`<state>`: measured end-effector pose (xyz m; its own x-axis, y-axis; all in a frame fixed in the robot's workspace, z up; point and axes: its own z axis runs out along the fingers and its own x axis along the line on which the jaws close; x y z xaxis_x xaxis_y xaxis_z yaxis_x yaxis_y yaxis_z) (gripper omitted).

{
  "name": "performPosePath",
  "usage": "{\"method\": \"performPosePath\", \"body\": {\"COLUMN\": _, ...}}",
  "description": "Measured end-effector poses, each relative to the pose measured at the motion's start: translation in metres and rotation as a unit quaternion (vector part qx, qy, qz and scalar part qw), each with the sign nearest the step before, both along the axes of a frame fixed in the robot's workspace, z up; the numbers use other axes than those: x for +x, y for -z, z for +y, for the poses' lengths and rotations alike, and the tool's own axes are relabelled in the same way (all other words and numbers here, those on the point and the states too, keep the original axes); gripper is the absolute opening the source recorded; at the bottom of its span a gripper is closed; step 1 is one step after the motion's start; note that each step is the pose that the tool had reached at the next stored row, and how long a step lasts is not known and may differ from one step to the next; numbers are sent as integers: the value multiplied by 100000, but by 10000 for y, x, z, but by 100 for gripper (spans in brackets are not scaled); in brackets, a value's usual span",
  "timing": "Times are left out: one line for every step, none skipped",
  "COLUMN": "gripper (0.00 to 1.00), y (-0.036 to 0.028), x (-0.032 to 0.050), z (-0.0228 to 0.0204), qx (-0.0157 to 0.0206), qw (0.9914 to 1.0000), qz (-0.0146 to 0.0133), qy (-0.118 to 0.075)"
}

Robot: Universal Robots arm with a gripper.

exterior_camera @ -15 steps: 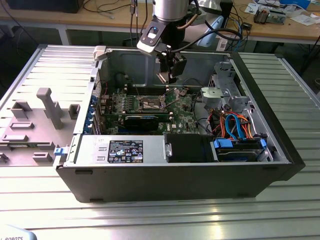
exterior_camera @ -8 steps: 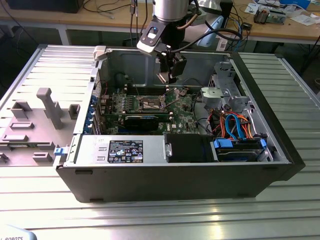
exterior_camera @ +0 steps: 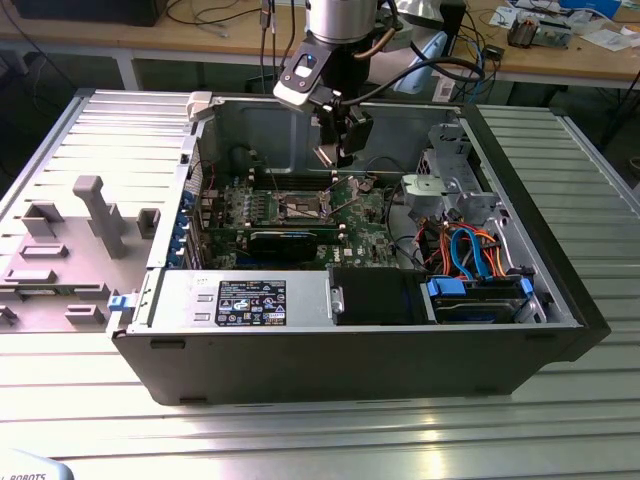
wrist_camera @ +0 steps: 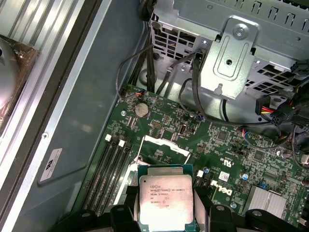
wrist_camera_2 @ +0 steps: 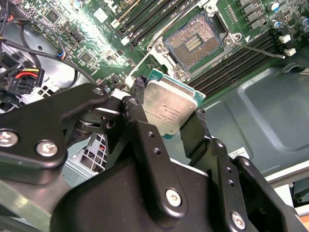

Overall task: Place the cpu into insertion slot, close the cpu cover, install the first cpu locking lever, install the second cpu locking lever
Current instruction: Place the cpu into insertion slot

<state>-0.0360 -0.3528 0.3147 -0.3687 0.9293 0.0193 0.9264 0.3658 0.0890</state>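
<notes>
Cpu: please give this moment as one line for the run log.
tool: shut on cpu | cpu: held over the circuit board, not seated | insertion slot: uncovered, empty

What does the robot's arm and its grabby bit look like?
The arm is a silver-grey tube with black cables looping off it. The tool is matte black, made of chunky jointed links with rounded ends and shiny silver screws.
</notes>
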Motion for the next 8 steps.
{"method": "performPosePath", "body": {"gripper": 54, "y": 0, "x": 0, "z": 0, "qx": -1, "qw": 100000, "qz": 1, "qy": 31}}
{"method": "performPosePath", "body": {"gripper": 54, "y": 1, "x": 0, "z": 0, "qx": 2, "qw": 100000, "qz": 0, "qy": 61}}
{"method": "performPosePath", "body": {"gripper": 54, "y": 1, "x": 0, "z": 0, "qx": 0, "qw": 100000, "qz": 0, "qy": 94}}
{"method": "performPosePath", "body": {"gripper": 54, "y": 1, "x": 0, "z": 0, "qx": 1, "qw": 100000, "qz": -1, "qy": 114}}
{"method": "performPosePath", "body": {"gripper": 54, "y": 2, "x": 0, "z": 0, "qx": -3, "qw": 100000, "qz": 0, "qy": 151}}
{"method": "performPosePath", "body": {"gripper": 54, "y": 2, "x": 0, "z": 0, "qx": 0, "qw": 100000, "qz": 0, "qy": 178}}
{"method": "performPosePath", "body": {"gripper": 54, "y": 2, "x": 0, "z": 0, "qx": 0, "qw": 100000, "qz": -1, "qy": 196}}
{"method": "performPosePath", "body": {"gripper": 54, "y": 3, "x": 0, "z": 0, "qx": 2, "qw": 100000, "qz": -2, "qy": 220}}
